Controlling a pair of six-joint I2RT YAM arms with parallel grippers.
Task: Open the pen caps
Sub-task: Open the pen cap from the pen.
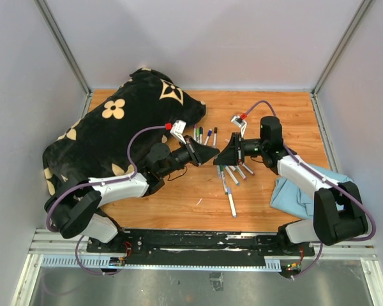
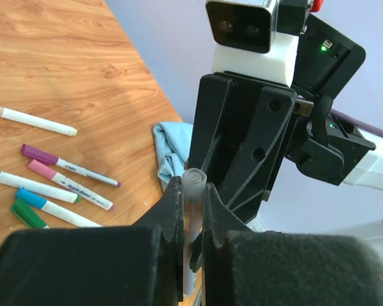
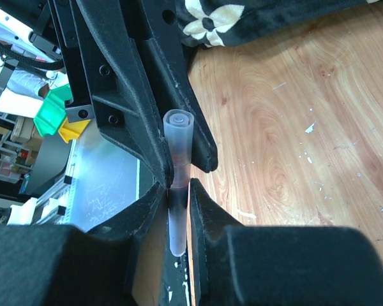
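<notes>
- At the centre of the top view, above the tabletop (image 1: pixel 300 127), your left gripper (image 1: pixel 213 152) and right gripper (image 1: pixel 224 153) meet tip to tip. What sits between them is too small to make out here.
- Around that spot lie the loose pens (image 1: pixel 233 173). One row sits just above the grippers, its pen caps (image 1: pixel 215 131) pointing to the upper edge of the frame. A bunch lies just below, and a single pen (image 1: pixel 232 205) lower down.
- A black flowered cushion (image 1: pixel 108 140) fills the upper left, and a blue cloth (image 1: pixel 297 194) lies at the lower right.
- At the bottom centre of the left wrist view, your left gripper is pressed together on a translucent pen (image 2: pixel 193 182). The pen stands upright with its round end poking out above the fingers, and the right gripper looms directly behind.
- At the left of that view, five pens lie side by side with purple, pink, green and blue caps on. Above them, one pen shows its yellow end plug.
- In the middle of the right wrist view, your right gripper stands slightly open around the same translucent pen lower on its barrel, with the left gripper clamped just above. A dark stretch sits between the fingers, and you cannot tell whether it is a cap.
- By my reading, most of the job is left. No cap lies loose in any view, and nearly every pen keeps its cap. The translucent pen is gripped by the left gripper only, set for a pull, but not visibly apart.
</notes>
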